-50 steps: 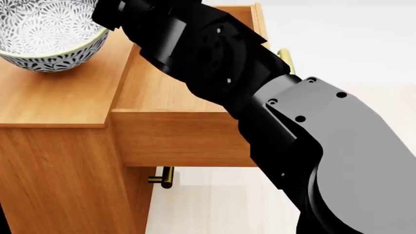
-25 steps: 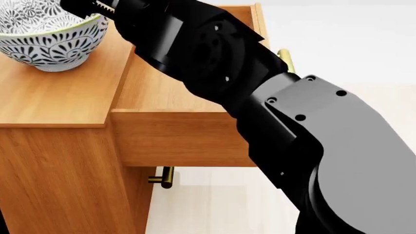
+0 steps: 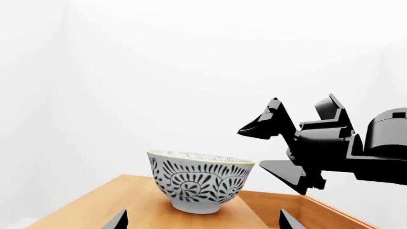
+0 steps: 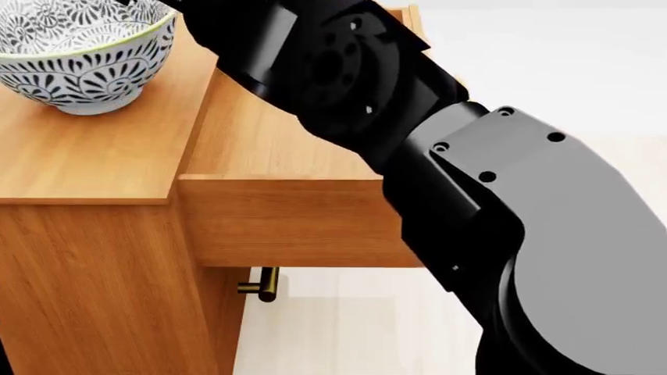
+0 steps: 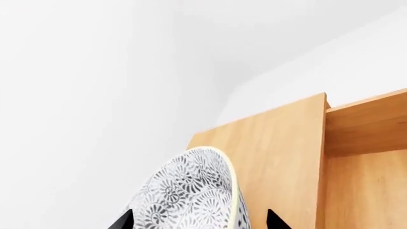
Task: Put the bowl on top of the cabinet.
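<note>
The bowl (image 4: 78,55) stands upright on the flat top of the cabinet (image 4: 94,156), up at about ten o'clock in the head view. The right gripper (image 3: 279,150) hangs just beside its rim with jaws spread apart, touching nothing. Only two fingertips (image 3: 117,220) of the left gripper show, set wide apart and empty, facing the bowl.

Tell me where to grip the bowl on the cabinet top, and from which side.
Pinch the bowl's thin rim, one finger inside and one outside, coming down from above. It stands upright and open on the cabinet top, and its body probably looks too wide to span.
</note>
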### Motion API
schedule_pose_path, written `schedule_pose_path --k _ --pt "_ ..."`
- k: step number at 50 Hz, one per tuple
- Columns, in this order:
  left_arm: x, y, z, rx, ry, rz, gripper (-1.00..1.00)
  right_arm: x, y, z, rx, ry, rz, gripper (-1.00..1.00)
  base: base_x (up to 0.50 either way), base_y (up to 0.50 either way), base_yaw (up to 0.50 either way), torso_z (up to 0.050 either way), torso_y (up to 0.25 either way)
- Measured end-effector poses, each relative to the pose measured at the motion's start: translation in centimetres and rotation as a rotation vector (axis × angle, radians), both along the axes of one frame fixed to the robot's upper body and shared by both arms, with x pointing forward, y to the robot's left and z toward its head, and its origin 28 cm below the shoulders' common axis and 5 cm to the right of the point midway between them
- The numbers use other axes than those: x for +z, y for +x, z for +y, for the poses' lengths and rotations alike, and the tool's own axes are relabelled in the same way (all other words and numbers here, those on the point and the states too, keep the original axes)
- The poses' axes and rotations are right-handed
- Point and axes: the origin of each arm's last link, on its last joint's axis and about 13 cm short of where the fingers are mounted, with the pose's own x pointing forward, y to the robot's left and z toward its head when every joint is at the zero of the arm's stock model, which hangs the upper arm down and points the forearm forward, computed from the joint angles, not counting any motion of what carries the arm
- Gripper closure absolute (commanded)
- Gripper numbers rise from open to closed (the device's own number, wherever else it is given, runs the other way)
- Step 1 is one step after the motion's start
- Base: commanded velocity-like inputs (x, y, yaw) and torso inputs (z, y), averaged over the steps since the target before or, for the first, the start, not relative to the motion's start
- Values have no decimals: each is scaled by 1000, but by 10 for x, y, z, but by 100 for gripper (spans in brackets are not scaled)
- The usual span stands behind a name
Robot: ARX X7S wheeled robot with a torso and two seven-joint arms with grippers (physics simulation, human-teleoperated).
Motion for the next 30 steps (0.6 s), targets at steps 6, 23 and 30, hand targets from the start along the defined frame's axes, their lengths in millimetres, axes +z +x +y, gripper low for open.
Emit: schedule_pose_path --k 6,23,30 --pt "1 0 0 1 0 -2 -100 1 2 -4 -18 -25 -14 -100 0 0 0 0 0" --pt "-1 -1 0 1 3 -6 -100 -3 8 -24 -79 -116 -102 -100 0 0 0 0 0" --pt "-3 -1 -1 -1 6 -5 -100 -11 -3 -40 -117 -173 -161 -100 0 0 0 0 0"
